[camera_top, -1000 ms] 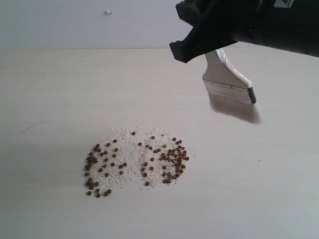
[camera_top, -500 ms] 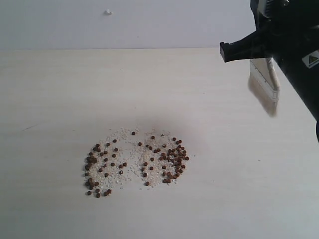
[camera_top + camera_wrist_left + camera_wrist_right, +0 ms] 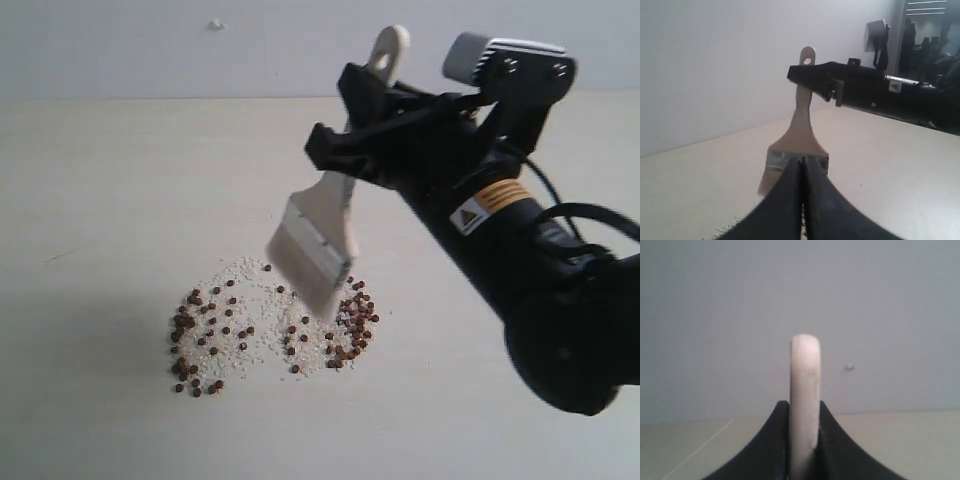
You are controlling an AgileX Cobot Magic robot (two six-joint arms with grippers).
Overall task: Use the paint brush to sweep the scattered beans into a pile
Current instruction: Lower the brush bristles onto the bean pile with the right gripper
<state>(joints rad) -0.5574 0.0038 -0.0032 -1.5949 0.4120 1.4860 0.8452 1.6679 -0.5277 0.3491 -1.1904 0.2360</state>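
The only marking I can find is an orange-yellow label (image 3: 492, 200) with a black warning triangle on the right arm; its writing is too small for me to read. The left wrist view shows a similar triangle sticker (image 3: 896, 86) on that arm.

My right gripper (image 3: 352, 115) is clamped on the pale handle of the paint brush (image 3: 325, 225), just below the hole at its end. The right wrist view shows the handle (image 3: 805, 390) squeezed between both jaws. The brush hangs tilted, bristles (image 3: 305, 275) down and slanted toward the beans (image 3: 352, 318). The bristle tips sit over the gap between 2 loose patches, close to the denser right one. I cannot tell whether they touch the table (image 3: 120, 180).

The beans lie spread among white crumbs (image 3: 260, 295), well below the right gripper.

My left gripper (image 3: 802, 165) has its jaws pressed together on nothing, and its fingers hide the lower bristles in that view. A white speck (image 3: 217, 24) marks the wall.
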